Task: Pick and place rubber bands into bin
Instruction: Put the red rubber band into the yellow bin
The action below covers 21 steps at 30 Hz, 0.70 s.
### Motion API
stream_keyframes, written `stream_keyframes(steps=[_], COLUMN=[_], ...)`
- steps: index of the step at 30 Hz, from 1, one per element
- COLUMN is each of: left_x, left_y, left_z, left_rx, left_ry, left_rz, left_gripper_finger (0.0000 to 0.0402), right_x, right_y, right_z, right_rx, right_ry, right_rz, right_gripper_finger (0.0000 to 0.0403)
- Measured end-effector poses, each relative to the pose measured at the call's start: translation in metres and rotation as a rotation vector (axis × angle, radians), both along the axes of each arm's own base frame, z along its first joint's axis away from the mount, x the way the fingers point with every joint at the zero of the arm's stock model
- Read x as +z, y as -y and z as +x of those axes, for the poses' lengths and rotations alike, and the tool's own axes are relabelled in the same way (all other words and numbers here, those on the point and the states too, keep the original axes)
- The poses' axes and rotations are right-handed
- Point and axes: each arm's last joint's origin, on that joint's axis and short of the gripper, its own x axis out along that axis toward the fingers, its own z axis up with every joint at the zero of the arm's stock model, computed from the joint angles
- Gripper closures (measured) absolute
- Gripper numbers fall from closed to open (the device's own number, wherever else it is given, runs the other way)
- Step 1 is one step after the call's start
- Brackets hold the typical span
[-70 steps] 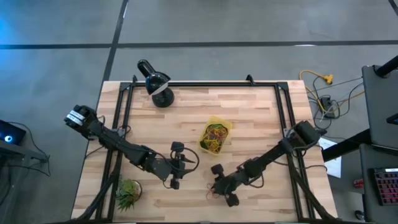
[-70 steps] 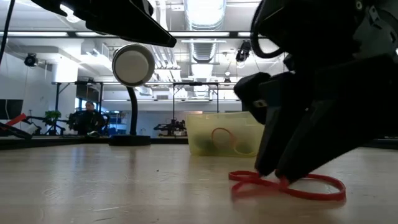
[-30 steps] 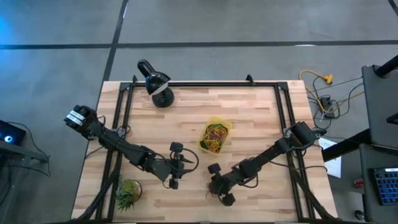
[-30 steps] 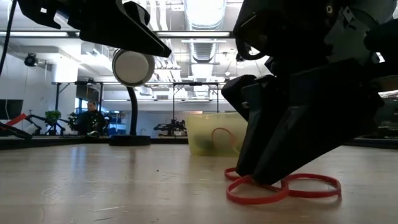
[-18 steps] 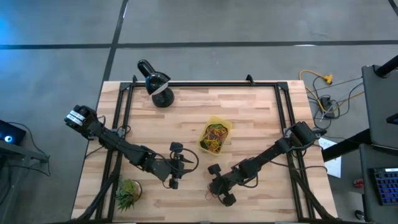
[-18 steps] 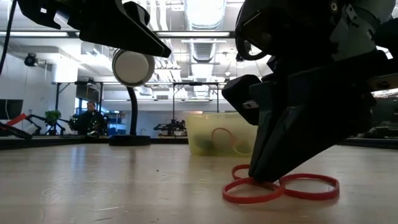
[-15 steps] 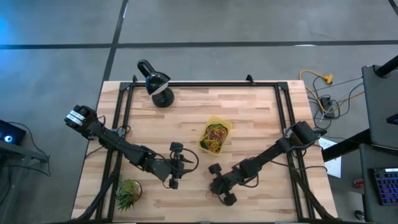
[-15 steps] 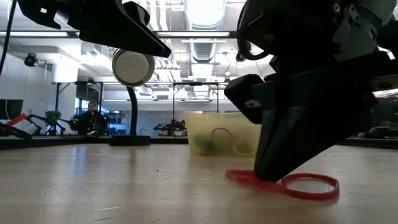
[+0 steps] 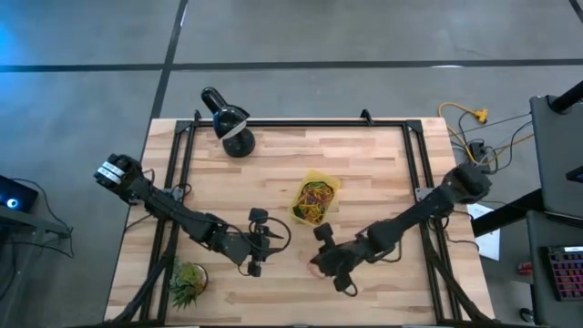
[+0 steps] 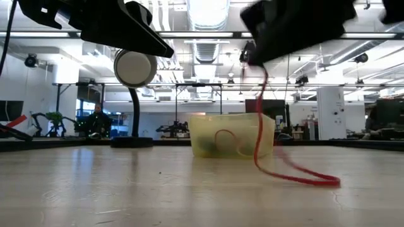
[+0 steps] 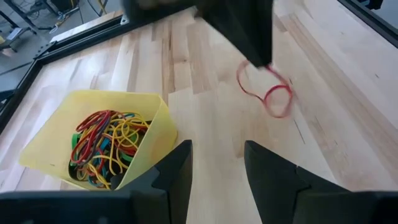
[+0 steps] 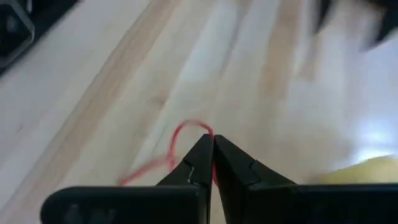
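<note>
We are working on a pale wooden counter (image 9: 364, 173) with a workshop hall beyond it. Nearest in the low view, a red rubber band (image 10: 287, 170) hangs from the right gripper (image 12: 208, 146), whose fingers are clenched on the band's upper end while its lower loop trails on the wood. In the high view that gripper (image 9: 321, 260) sits just short of the bin (image 9: 316, 200), lifted off the counter. The left gripper (image 11: 214, 155) waits beside it with its fingers spread and nothing between them, looking toward the bin (image 11: 146, 149) and its heap of rubber bands (image 11: 106, 140) in red, yellow and green. Farther back stand the black lamp (image 9: 228, 120) at the counter's rear and the small green plant (image 9: 187, 282) near the left arm's corner.

We judge the risk to be in the carry. The band is pinched at one thin point, so a quick swing could let it slip free. Its trailing loop could also drag on the wood or catch on the bin's near wall and drop outside.
</note>
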Motion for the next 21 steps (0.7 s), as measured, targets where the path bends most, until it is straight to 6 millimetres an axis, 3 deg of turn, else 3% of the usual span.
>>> stream_keyframes(steps=[8,14,21], left_x=[-0.001,-0.003,-0.004], left_y=[0.000,-0.001,-0.001], left_z=[0.000,-0.001,-0.002], left_rx=[0.000,0.000,0.000], left_ry=[-0.004,-0.010,-0.012], left_rz=[0.002,0.006,0.007], left_gripper_finger=[0.0272,0.0272,0.0272], right_x=[0.047,0.072,0.075], right_y=[0.015,0.037,0.079], right_z=[-0.013,-0.015,-0.006], right_rx=[-0.060,-0.136,-0.245], right_ry=[0.184,0.263,0.220], right_rz=[-0.215,-0.386,-0.423], right_gripper_finger=[0.0395,0.0395,0.0394])
